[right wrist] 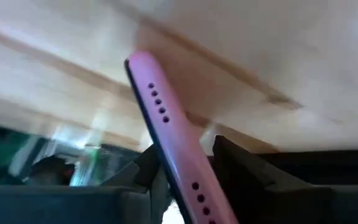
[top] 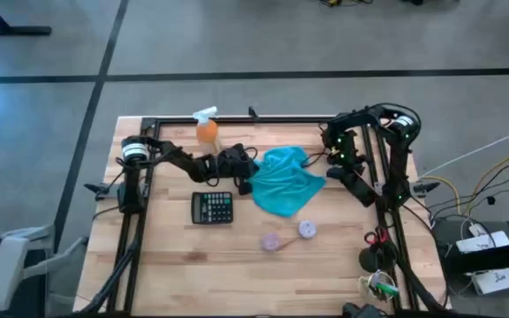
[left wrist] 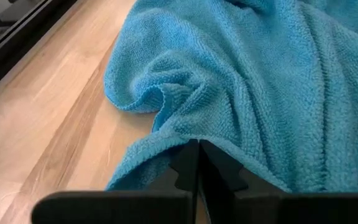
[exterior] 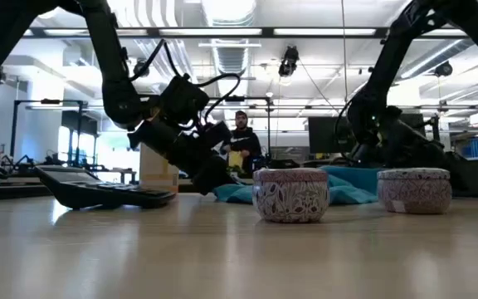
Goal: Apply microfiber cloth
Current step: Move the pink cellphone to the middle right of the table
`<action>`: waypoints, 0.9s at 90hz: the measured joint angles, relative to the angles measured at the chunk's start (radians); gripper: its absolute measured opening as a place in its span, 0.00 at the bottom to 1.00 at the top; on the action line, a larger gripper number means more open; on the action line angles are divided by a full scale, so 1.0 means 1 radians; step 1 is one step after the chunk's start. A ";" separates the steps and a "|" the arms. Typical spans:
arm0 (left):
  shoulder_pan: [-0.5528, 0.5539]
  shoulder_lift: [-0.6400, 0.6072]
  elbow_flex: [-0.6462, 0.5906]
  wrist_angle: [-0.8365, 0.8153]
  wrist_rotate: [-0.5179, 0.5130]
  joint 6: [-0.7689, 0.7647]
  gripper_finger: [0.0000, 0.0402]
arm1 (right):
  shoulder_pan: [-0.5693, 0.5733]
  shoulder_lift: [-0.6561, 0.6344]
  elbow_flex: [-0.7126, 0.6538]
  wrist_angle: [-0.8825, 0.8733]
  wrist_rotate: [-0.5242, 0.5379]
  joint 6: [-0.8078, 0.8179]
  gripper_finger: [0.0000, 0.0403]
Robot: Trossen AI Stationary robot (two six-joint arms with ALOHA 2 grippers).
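High view: going left to right, the left gripper (top: 239, 170) sits low at the near edge of the cloth (top: 283, 181), jaws pinched narrow on its hem, likely to drag it for wiping. The cloth lies rumpled mid-worktop (top: 166, 265), beyond the calculator (top: 212, 208). The right gripper (top: 343, 174) waits aside, clamping a pink phone (right wrist: 176, 162).

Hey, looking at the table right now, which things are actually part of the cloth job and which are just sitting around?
Part of the job:
- soft teal-blue microfiber cloth
- left end effector, shut on the cloth's edge
- right end effector, holding a thin pink phone-like device

Just lying about:
- black calculator
- orange spray bottle
- two small round patterned tins
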 joint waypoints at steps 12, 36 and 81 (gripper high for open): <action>0.000 0.000 0.000 0.000 0.000 -0.004 0.00 | 0.000 -0.021 0.000 0.007 0.019 0.026 0.35; 0.000 0.000 0.000 0.000 0.000 -0.018 0.00 | 0.000 -0.039 0.000 -0.004 0.012 0.065 0.44; 0.000 -0.001 0.000 -0.011 -0.001 0.010 0.00 | 0.034 -0.043 0.001 -0.018 -0.104 0.097 0.43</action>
